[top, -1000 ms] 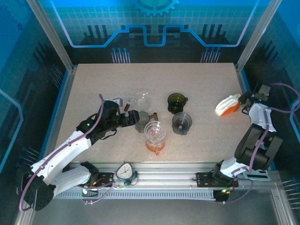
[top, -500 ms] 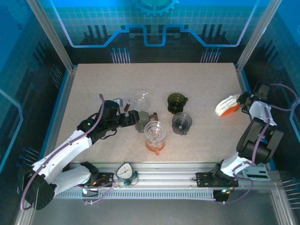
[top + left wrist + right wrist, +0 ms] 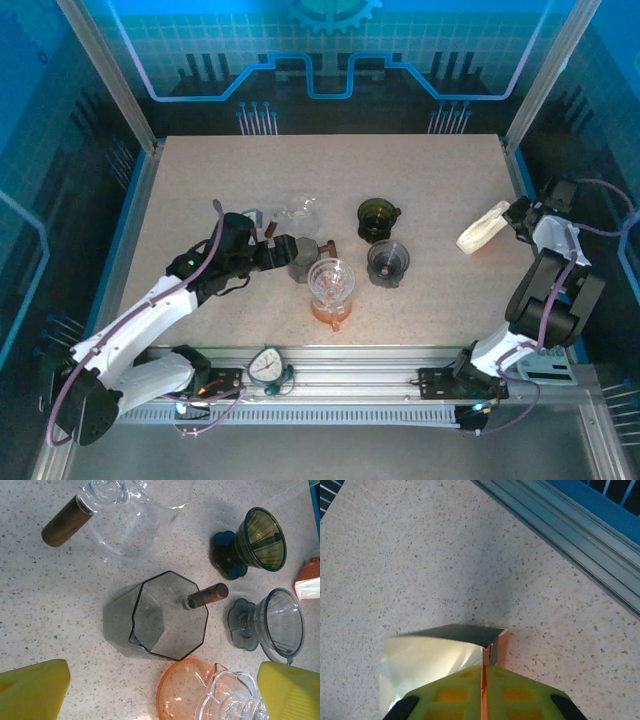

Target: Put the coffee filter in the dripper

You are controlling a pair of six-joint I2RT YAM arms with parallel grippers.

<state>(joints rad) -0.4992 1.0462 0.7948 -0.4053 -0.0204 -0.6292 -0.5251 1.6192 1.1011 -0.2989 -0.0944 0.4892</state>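
Observation:
The white coffee filter (image 3: pixel 482 228) with its orange edge (image 3: pixel 496 647) is at the table's right side. My right gripper (image 3: pixel 515 213) is shut on that edge, and a thin orange line shows between its closed pads (image 3: pixel 484 667). The white paper (image 3: pixel 430 665) fans out to the left of the fingers. Three drippers stand mid-table: a dark green one (image 3: pixel 377 218), a smoky grey one (image 3: pixel 387 262) and a clear one (image 3: pixel 331 283) on an orange server. My left gripper (image 3: pixel 290 258) is open, with nothing between its yellow fingers (image 3: pixel 35 690).
A grey octagonal glass carafe (image 3: pixel 167 615) with a wooden handle lies just ahead of the left gripper. A clear glass server (image 3: pixel 127 515) lies behind it. A metal rail (image 3: pixel 570 545) borders the table close to the right gripper. A small scale (image 3: pixel 268 365) sits at the near edge.
My right gripper has shut on the filter's edge. Seen from above, the filter has tipped so its orange part no longer shows. The left arm has not moved.

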